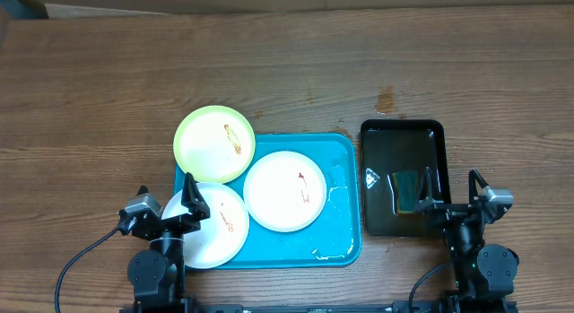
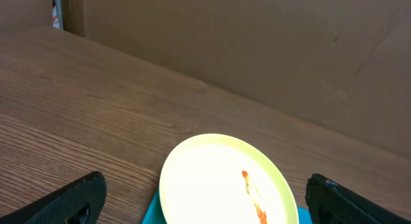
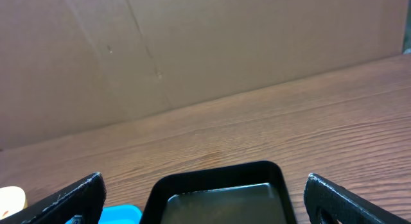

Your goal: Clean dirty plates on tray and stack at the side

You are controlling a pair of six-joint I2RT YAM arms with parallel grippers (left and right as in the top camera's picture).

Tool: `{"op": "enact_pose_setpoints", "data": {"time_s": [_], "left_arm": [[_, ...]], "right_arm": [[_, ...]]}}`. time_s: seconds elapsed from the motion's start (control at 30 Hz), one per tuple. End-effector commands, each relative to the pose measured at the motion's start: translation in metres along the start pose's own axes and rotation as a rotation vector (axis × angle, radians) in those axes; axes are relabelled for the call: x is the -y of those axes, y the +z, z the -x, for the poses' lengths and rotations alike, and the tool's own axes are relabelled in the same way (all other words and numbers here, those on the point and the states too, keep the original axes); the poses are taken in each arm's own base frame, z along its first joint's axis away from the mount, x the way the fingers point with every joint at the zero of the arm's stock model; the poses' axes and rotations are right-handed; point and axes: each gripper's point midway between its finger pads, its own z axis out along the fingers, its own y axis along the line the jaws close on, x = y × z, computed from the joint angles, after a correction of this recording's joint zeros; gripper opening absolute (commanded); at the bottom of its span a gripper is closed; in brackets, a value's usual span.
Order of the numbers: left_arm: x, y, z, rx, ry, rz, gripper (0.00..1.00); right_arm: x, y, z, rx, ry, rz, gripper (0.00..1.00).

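A: Now, plates versus grippers?
B: Jaws spread, left gripper (image 1: 164, 186) hangs over a white plate (image 1: 215, 225) at the tray's (image 1: 341, 241) near-left corner. The right gripper (image 1: 449, 177), also spread, sits right of the tray.
A: Count?
B: Three plates. The second white plate (image 1: 284, 190) is at tray centre, and the yellow-green plate (image 1: 213, 143) overlaps the far-left corner.

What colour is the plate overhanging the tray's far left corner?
The plate is pale yellow-green with an orange-brown smear; overhead view shows it best.
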Motion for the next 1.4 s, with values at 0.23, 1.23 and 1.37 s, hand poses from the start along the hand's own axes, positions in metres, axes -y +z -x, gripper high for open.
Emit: {"op": "enact_pose_setpoints", "data": {"time_s": [0.23,1.23,1.37], "left_arm": [[0.01,-0.003,0.006,-0.004,0.019,-0.046,1.0],[0.125,-0.05,0.091,-1.314,-0.1,-0.135,1.0],[0.119,-0.045,0.049,-1.422,-0.048,-0.111,0.99]], "right_arm": [[-0.01,-0.002,0.008,0.019,0.009,0.055,1.0],[-0.11,0.037,0.127,-1.09,0.129,0.196,1.0],[-0.096,0.036,0.096,-1.233,0.164,0.122,0.82]]}}
